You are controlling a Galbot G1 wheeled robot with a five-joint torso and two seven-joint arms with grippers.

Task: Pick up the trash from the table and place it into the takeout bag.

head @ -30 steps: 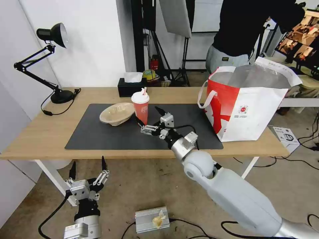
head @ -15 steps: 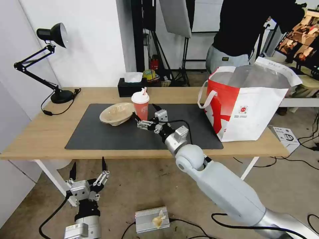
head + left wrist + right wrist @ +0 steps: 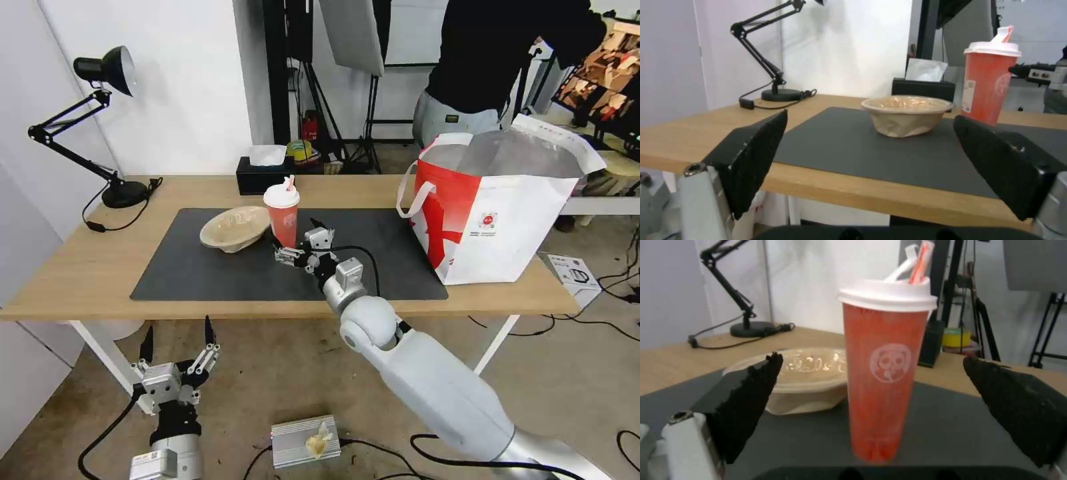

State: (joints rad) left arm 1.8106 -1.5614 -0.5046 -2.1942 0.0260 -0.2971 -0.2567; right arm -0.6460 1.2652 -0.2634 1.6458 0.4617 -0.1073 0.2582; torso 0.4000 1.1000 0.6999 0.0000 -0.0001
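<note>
- My right gripper (image 3: pixel 291 237) is out over the dark grey rectangular mat (image 3: pixel 200 277) on the long light-wood counter (image 3: pixel 80 273), its fingers (image 3: pixel 751 400) spread wide on either side of the tall red cup with white lid and straw (image 3: pixel 283 215). They are not touching it; I judge the spread is there to take the cup round its middle.
- The cup stands upright near the mat's centre, which suits a sideways grip.
- Just beside it, at its 9 o'clock, sits the shallow beige pulp bowl (image 3: pixel 235 228). It is close to my left-hand finger, so that finger could knock it as I close.
- The large white takeout bag with the broad red panel (image 3: pixel 490 213) stands at the counter's 3 o'clock end, its mouth open and upward. The mat between cup and bag is bare.
- The black tissue box (image 3: pixel 261 175) at the cup's 12 o'clock and the black desk lamp (image 3: pixel 100 120) at 10 o'clock are well apart from my reach.
- My left gripper (image 3: pixel 177 347) is held in front of the counter's front edge, a little higher than the top, fingers (image 3: pixel 753 156) apart and holding nothing.
</note>
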